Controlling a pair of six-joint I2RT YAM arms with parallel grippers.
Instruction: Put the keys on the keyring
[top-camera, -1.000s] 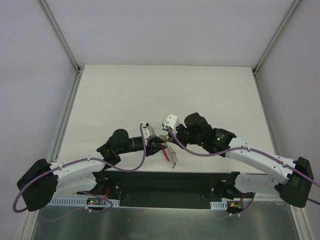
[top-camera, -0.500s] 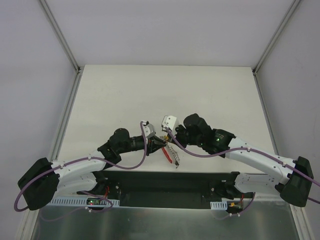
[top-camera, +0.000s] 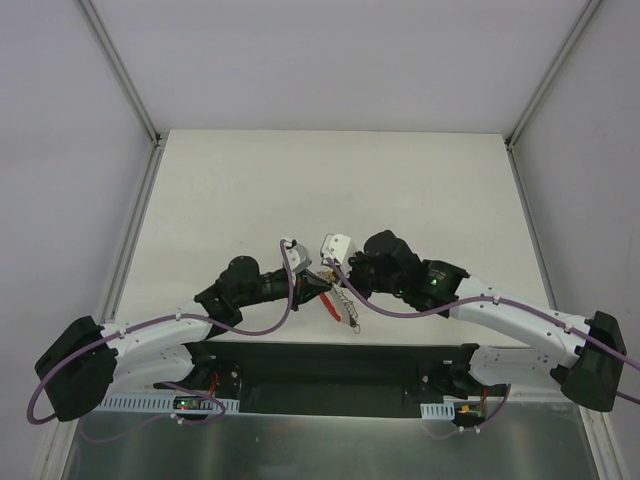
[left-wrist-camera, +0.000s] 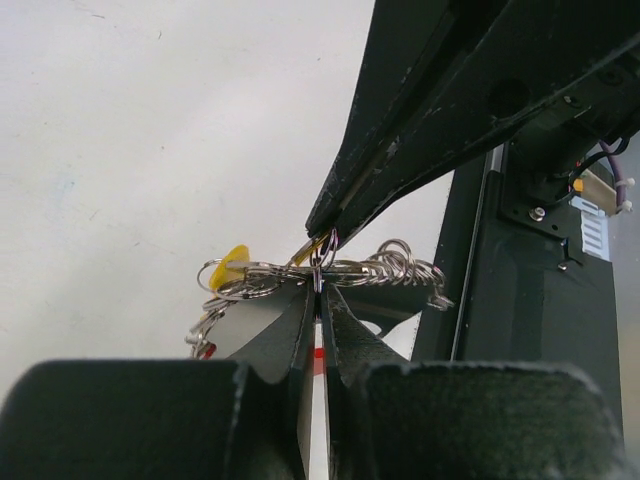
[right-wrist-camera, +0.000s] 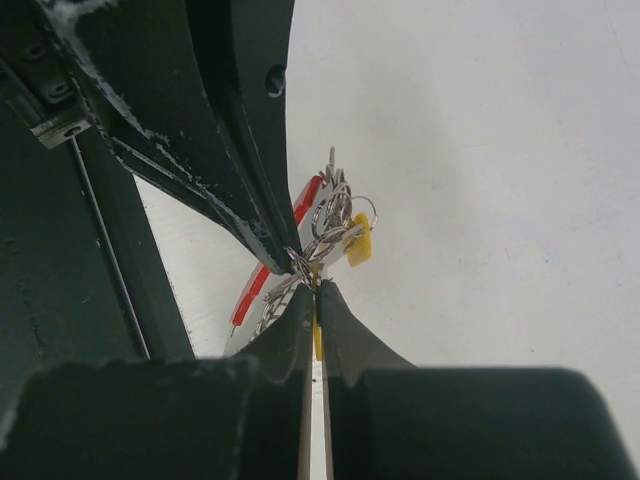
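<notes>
1. Fingers of the left gripper (left-wrist-camera: 318, 300) are pressed together, pinching a wire loop of the silver ring-and-chain keyring (left-wrist-camera: 390, 265), which carries a red curved band (right-wrist-camera: 248, 295).
2. The right gripper (right-wrist-camera: 313, 296) is closed too, meeting the left tip to tip, with a sliver of yellow key (right-wrist-camera: 317, 340) showing between its fingers.
3. Another small yellow-headed key (right-wrist-camera: 357, 246) hangs among the rings.
4. The bunch sits between both grippers near the front edge of the white table (top-camera: 300, 180), its chain trailing toward that edge.

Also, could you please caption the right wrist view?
Right gripper pinching a yellow-headed metal key at the silver ring-and-chain keyring held by left gripper.
</notes>
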